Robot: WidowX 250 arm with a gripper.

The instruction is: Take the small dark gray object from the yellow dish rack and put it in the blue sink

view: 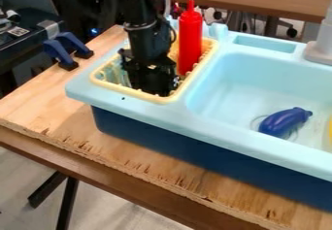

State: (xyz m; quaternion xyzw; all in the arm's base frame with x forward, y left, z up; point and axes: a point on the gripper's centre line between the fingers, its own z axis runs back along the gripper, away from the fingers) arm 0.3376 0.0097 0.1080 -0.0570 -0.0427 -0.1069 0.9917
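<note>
Working low inside the pale yellow basket (162,98) looks like the step in hand: your black gripper (154,88) hangs down from the top edge of the view, with its lower part within the basket's rim. Judging whether it is wide, narrow or holding something is beyond what you can see here; it is dark against dark, so you cannot tell.

Just beside it, the red bottle (189,40) stands upright in the basket, nozzle up, toward the side nearer the basin. The basket sits at one end of the light blue toy sink (194,111), which rests on the wooden counter (48,108). Well apart from the gripper, the purple eggplant (284,122) lies in the basin (227,76), and part of a yellow thing (329,128) shows at the right edge.

From this spot, your next move probably calls for tight control: check the grip before you raise the arm, and go straight up until you clear the rim. Swinging sideways while low could knock the bottle or drag the basket.

As for writing, you can make out a pale printed label (18,31) on the dark equipment at left, but no words on it. The bottle's visible side looks plain, with no label.
</note>
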